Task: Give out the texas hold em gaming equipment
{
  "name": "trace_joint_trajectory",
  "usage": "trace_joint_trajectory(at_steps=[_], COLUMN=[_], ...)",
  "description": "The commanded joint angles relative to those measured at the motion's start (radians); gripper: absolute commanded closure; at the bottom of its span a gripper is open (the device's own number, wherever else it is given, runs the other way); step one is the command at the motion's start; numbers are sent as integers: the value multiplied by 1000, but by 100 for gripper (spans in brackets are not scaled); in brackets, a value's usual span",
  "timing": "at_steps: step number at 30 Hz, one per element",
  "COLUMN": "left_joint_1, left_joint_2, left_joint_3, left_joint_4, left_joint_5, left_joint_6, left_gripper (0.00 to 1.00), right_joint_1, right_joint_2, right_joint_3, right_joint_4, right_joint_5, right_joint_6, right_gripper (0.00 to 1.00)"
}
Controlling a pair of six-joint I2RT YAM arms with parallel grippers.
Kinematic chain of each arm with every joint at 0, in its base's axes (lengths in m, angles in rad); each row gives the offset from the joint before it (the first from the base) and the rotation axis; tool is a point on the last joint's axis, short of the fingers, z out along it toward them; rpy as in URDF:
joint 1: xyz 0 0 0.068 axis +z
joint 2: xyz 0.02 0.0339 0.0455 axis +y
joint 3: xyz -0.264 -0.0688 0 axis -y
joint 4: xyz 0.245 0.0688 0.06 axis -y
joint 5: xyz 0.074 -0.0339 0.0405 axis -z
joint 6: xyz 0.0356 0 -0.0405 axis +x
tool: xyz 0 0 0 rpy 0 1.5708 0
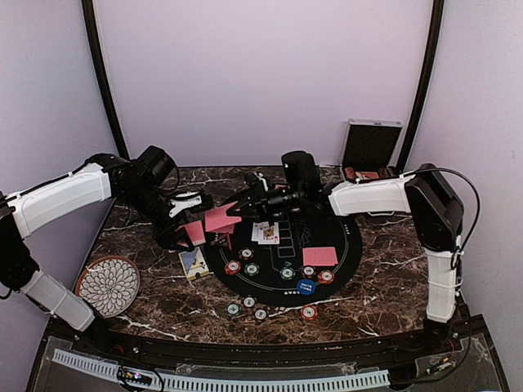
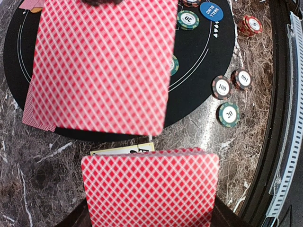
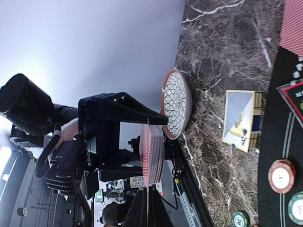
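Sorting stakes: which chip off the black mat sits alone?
The red chip on the marble table near the blue disc; the other three off-mat chips cluster together further left.

Ten small poker chips [image 1: 252, 269] by my count, six on the mat [image 1: 270, 286] and four past its six o'clock edge, and one blue button disc [image 1: 306, 287]! One deck [image 2: 149, 189], one single red-backed card [image 2: 102, 61] aloft, one plate [image 1: 108, 286], one chip case [image 1: 372, 147].

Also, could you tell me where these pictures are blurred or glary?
Left wrist: the lifted card is blurred, the deck below sharper, a pale sheen on the marble table. Right wrist: the left arm shows dark against a bright wall. Top external: evenly lit.
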Motion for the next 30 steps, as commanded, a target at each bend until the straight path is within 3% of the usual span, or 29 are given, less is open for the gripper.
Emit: trace_joint_trajectory(at_steps=[1,6,12,22,26,30], left_joint_1=[4,4,4,4,4,4], left_joint_2=[-39,-37,-32,-26,-24,-26], left_joint_3=[-4,0,-4,-3,0,-2], left_joint_4=[-15,-17,-19,-15,-15,-15], left_joint_5=[4,2,-5,-7,-5,-3], left_joint_6=[15,14,13,11,10,9], left_gripper=[100,100,100,100,100,100], right_joint_1=[-39,-67,-65,15,56,79], right_joint_2=[-65,-68,-63,-86,-81,-71], right_joint_3=[103,235,328,199,87,17], right_joint_4=[-409,-787,-1024,-899,-724,-587], right_joint_5=[94,307,837,1538,1666,1648], right_joint_6=[-337,-654,-967,-1367,-1535,-1618], right_gripper=[100,100,100,100,100,100])
